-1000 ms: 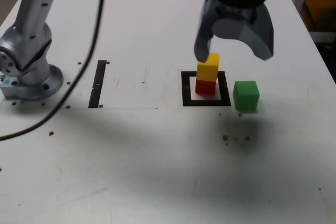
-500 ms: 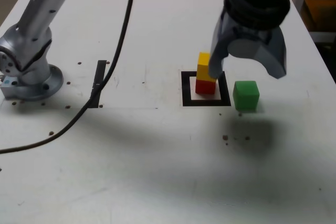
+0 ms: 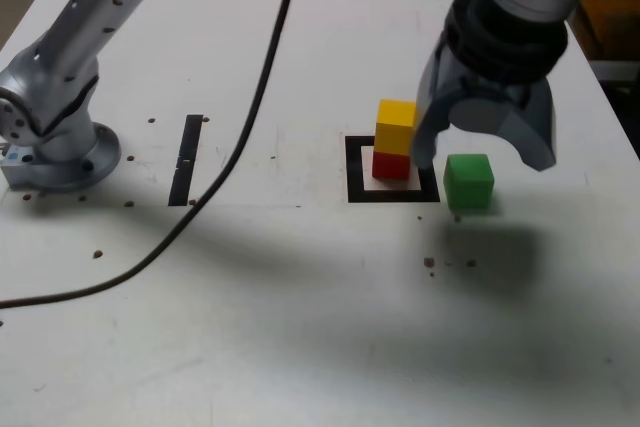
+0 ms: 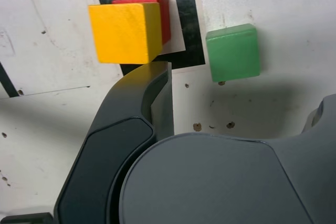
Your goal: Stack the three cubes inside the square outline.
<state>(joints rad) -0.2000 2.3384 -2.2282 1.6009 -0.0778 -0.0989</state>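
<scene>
White table (image 3: 300,327) is seen beneath the wide-spread, empty tool (image 3: 483,159), with the green cube (image 3: 468,181) directly below it, just outside the square outline (image 3: 355,169) where yellow cube (image 3: 396,126) tops red cube (image 3: 391,164).

Lighting is even and fairly bright from overhead: my gripper (image 3: 482,152) and arm cast soft, diffuse shadows on the white table (image 3: 300,327), darkest just past the green cube (image 3: 468,181) toward the exterior camera. The exterior view is slightly soft, without glare. In the wrist view my gripper body is close, dark and slightly blurred, while the cubes stay sharp.
</scene>
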